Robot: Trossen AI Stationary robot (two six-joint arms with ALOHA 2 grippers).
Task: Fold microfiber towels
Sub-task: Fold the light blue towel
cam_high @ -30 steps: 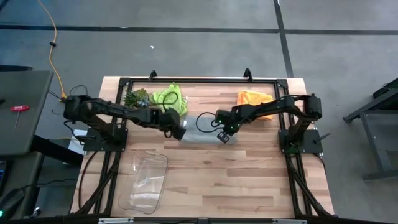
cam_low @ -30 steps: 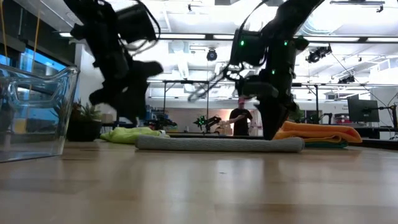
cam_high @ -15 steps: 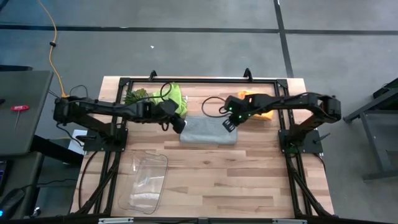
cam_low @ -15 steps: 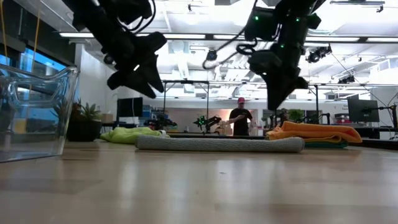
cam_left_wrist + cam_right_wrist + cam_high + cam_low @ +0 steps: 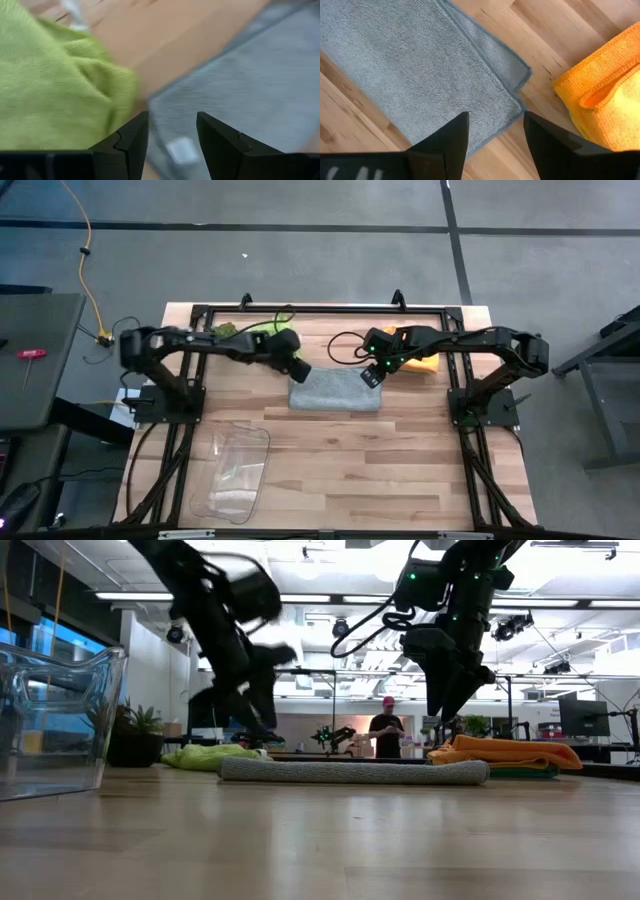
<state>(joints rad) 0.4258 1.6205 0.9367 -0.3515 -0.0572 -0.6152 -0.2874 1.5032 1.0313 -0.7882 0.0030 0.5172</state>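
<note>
You are seeing the grey towel (image 5: 336, 391) lying folded mid-table | left gripper (image 5: 297, 370) hovering over its corner, jaws spread, empty | right gripper (image 5: 371, 376) hovering likewise, holding nothing.

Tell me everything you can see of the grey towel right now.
The grey towel is a soft, finely ribbed microfiber cloth with a stitched hem, lying folded as a flat rectangle in the middle of the table. From table height it shows as a low, rounded-edged band. A small white tag shows near one corner in the left wrist view. It lies between the lime green towel and the orange towel, apart from both. Neither gripper holds it; both hang open above its far corners.
</note>
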